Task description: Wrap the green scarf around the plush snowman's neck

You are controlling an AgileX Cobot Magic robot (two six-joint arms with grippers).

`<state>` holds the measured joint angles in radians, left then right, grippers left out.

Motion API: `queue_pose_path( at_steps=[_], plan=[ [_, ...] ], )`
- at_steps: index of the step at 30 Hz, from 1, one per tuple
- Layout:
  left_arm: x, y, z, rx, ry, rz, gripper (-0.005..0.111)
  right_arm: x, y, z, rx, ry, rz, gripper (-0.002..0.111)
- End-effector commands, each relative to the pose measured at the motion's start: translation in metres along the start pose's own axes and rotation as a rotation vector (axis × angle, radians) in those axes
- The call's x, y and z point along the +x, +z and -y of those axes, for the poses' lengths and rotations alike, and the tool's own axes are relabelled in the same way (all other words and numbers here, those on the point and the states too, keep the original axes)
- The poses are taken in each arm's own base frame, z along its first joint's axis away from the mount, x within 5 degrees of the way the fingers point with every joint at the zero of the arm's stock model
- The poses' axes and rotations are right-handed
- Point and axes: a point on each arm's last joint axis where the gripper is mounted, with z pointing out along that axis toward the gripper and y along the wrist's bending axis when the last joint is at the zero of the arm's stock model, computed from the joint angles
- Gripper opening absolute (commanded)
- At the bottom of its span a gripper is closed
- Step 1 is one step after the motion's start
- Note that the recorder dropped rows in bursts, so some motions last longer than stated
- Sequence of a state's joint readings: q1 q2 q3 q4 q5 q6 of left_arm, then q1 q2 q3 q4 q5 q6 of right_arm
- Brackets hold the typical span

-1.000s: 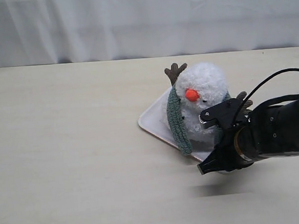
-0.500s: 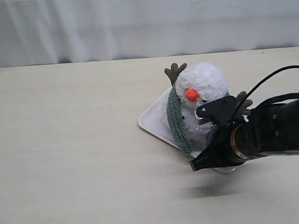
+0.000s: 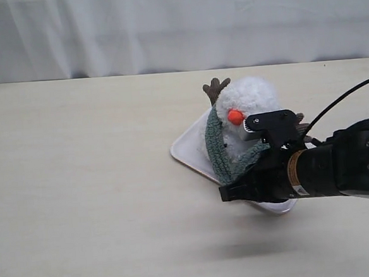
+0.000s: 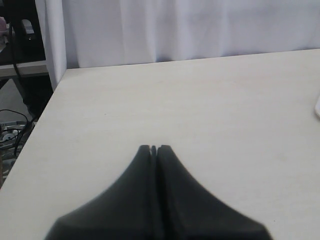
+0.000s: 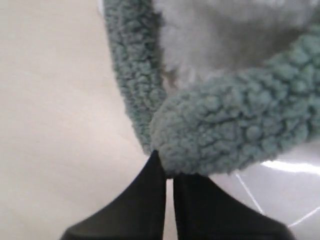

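The black right gripper is pinching the grey-green knit scarf at seven o'clock of the fluffy white plush snowman, for crossing it over.

Bright, even light here; a soft shadow smudges the table, glare streaks the tray, left gripper looms blurry.

Right of centre on the bench, the snowman sits on a tray, the scarf draped down its frame-left side.
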<state>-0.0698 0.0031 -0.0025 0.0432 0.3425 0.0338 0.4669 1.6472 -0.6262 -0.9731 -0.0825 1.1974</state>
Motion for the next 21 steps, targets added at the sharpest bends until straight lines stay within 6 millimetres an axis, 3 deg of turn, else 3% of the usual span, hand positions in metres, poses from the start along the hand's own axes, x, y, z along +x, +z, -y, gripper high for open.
queue_pose_path(
  at_steps=[1,9,15,21],
  plan=[
    [0.0,0.0,0.0,0.007,0.003,0.013,0.0,-0.001,-0.003,-0.012,-0.141,0.031,0.047,0.004],
    [0.0,0.0,0.0,0.007,0.003,0.013,0.0,-0.005,-0.005,-0.021,-0.248,0.045,0.086,0.004],
    [0.0,0.0,0.0,0.007,0.003,0.013,0.0,0.002,0.002,-0.008,-0.106,0.019,0.019,0.004],
    [0.0,0.0,0.0,0.007,0.003,0.013,0.0,0.006,0.007,-0.007,-0.096,0.021,-0.003,0.006]
  ],
)
